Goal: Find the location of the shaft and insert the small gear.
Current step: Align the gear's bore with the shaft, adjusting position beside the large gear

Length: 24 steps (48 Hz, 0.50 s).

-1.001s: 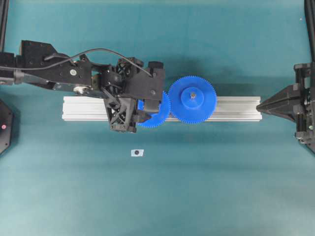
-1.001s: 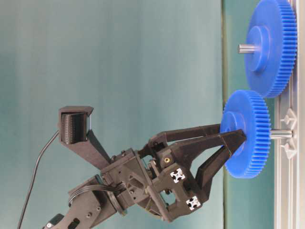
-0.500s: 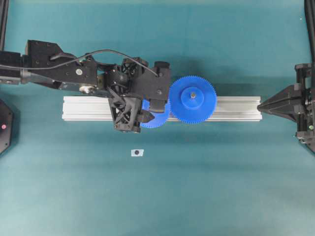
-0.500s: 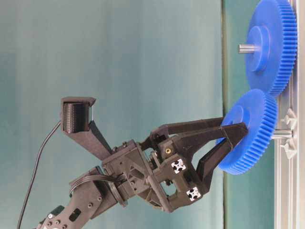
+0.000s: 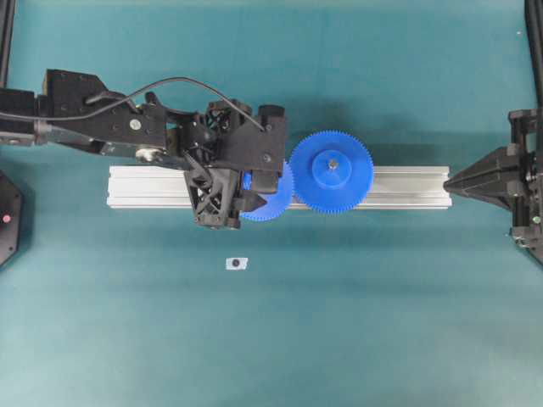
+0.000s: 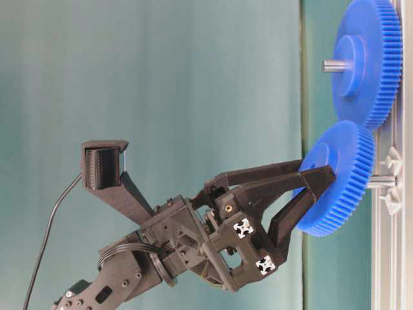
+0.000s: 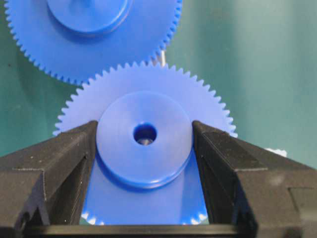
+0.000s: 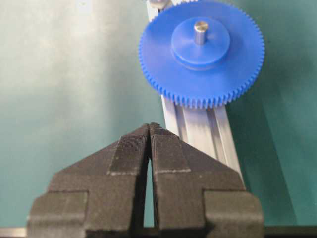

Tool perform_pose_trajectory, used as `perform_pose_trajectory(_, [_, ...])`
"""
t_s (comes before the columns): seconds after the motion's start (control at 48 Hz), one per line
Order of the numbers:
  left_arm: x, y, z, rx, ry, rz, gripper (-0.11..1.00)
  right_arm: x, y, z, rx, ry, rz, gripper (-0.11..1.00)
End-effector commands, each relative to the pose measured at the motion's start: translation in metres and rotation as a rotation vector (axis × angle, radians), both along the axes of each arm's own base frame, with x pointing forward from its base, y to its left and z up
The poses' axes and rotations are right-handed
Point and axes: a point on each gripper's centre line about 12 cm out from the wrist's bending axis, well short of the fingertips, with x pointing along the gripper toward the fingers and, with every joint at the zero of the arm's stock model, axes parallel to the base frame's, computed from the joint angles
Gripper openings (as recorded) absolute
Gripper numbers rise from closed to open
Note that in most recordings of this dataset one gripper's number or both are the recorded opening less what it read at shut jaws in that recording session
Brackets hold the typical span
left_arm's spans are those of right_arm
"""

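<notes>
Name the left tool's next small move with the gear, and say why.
Probably level the small gear and press it down the shaft. The left tool grips its hub, but the gear sits tilted, with bare shaft showing between it and the rail.

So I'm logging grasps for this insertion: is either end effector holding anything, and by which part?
The left end effector holds the small gear by its raised hub, one finger on each side. The right end effector is shut on nothing.
</notes>
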Motion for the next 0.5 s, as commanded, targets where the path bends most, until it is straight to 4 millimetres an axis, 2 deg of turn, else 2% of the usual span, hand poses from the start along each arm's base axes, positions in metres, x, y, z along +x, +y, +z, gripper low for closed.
perform_pose_trajectory(0.0, [-0.003,-0.001,0.016,0.007,-0.025,-0.007,0.65,0.002,0.000,0.004,0.007,-0.011,-0.006,0.06])
perform_pose_trajectory(0.25, [-0.008,-0.002,0.024,0.010,-0.013,-0.011,0.65,0.002,-0.001,0.004,0.007,-0.010,-0.010,0.06])
perform_pose_trajectory(0.479, [0.008,-0.002,0.025,0.014,-0.066,-0.017,0.65,0.002,-0.002,0.004,0.007,-0.010,-0.017,0.06])
